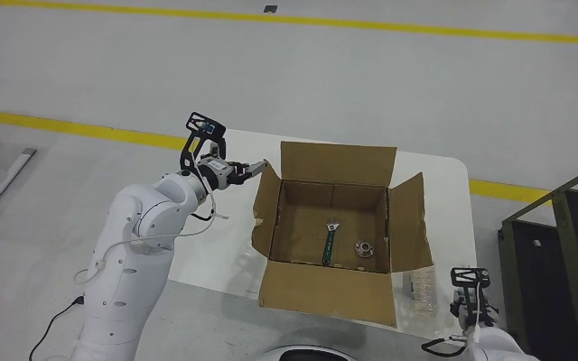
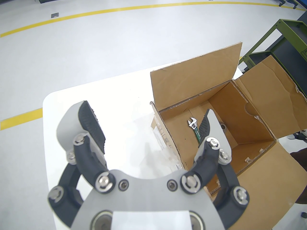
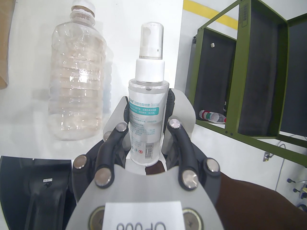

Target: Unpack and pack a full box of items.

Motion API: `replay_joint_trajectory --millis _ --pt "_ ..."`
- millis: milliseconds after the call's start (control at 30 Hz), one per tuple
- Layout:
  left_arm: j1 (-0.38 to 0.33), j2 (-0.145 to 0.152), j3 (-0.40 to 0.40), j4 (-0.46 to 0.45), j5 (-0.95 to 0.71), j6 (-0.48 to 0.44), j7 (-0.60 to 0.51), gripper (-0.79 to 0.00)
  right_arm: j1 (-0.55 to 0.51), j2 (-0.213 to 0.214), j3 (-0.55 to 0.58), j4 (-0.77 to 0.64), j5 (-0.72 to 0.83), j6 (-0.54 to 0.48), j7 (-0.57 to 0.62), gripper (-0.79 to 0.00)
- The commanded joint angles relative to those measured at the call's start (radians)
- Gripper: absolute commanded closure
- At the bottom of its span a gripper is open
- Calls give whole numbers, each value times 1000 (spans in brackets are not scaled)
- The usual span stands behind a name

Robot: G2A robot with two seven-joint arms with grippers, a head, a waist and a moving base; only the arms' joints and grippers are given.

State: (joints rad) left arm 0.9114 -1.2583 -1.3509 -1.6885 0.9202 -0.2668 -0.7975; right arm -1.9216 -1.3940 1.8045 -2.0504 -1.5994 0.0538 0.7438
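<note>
On the white table (image 1: 426,170), the cardboard box (image 1: 325,291) stands around the middle with its 4 flaps spread open. 2 items lie on its floor, near each other: a green-handled wrench (image 1: 330,244) and a small round metal part (image 1: 364,246). Toward the table's far left corner, the left gripper (image 2: 146,116) hangs released, fingers wide apart, just beside the box's left flap. By the near right corner, the right gripper (image 3: 148,118) is clenched around a spray bottle (image 3: 149,80), beside a clear plastic bottle (image 3: 76,77) lying on the table.
</note>
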Motion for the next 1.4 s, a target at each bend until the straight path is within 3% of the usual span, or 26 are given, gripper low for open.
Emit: replay_joint_trajectory --millis 0,533,600,633,733,933,1000,1067,1233,1367 --pt "0 0 0 0 0 0 0 -785 16 0 -13 22 -13 2 -4 0" --pt "0 0 0 0 0 0 0 -785 63 -2 -54 133 -57 36 5 0" --pt "0 0 0 0 0 0 0 -785 68 -2 -59 140 -62 31 8 -117" --pt "0 0 0 0 0 0 0 -785 71 -2 -62 145 -65 27 10 -132" --pt "0 0 0 0 0 0 0 -785 81 -1 -67 155 -72 18 20 -345" --pt "0 0 0 0 0 0 0 -785 94 -1 -76 162 -80 9 23 -391" --pt "0 0 0 0 0 0 0 -785 96 -1 -77 161 -81 7 24 -557" --pt "0 0 0 0 0 0 0 -785 99 0 -75 152 -82 5 28 -659" --pt "0 0 0 0 0 0 0 -785 88 0 -54 57 -61 15 34 -662" --pt "0 0 0 0 0 0 0 -785 66 0 -19 -83 -36 11 47 -554"
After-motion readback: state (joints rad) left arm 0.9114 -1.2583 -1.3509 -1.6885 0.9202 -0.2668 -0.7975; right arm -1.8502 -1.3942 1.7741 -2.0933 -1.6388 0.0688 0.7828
